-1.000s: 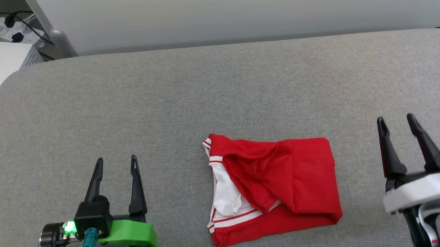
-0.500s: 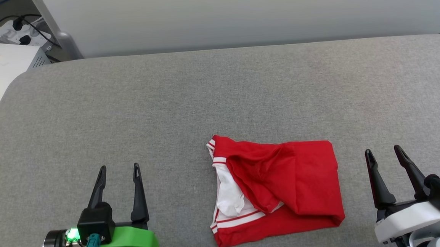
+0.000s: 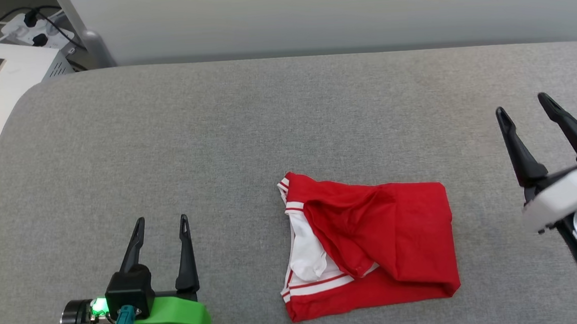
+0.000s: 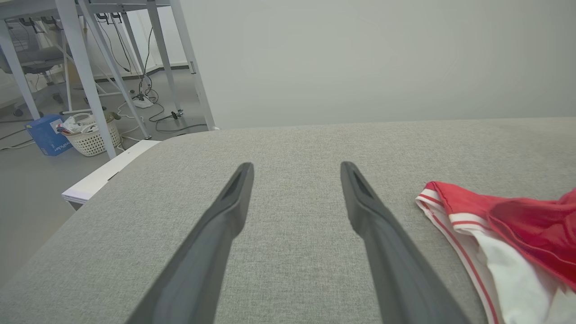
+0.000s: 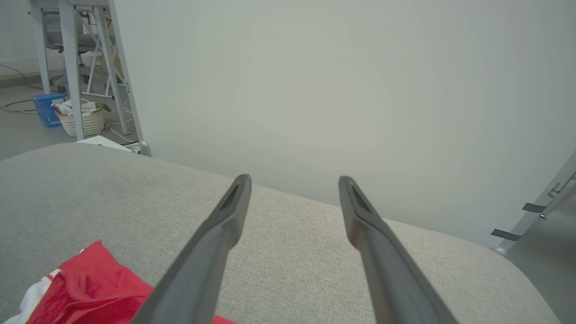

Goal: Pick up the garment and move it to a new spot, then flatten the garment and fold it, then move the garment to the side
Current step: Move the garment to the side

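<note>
The garment (image 3: 373, 242) was lying folded into a rough rectangle on the grey woven-fabric surface (image 3: 217, 136), near the front and a bit right of centre. The top was rumpled red cloth, with a white sleeve and its red-white striped trim poking out on the left. The left gripper (image 3: 162, 220) and right gripper (image 3: 522, 103) sat well clear on either side. Both had their long tapered dark fingers spread wide, gripping nothing.

We see open grey tabletop (image 3: 246, 119) on all sides of the folded red jersey (image 3: 398, 235), the one obstacle mid-table. Left gripper (image 3: 162, 219) & right gripper (image 3: 521, 102), fingers spread, flank it w/ room between. Pale wall panel (image 3: 309, 15) closes off the far edge.
</note>
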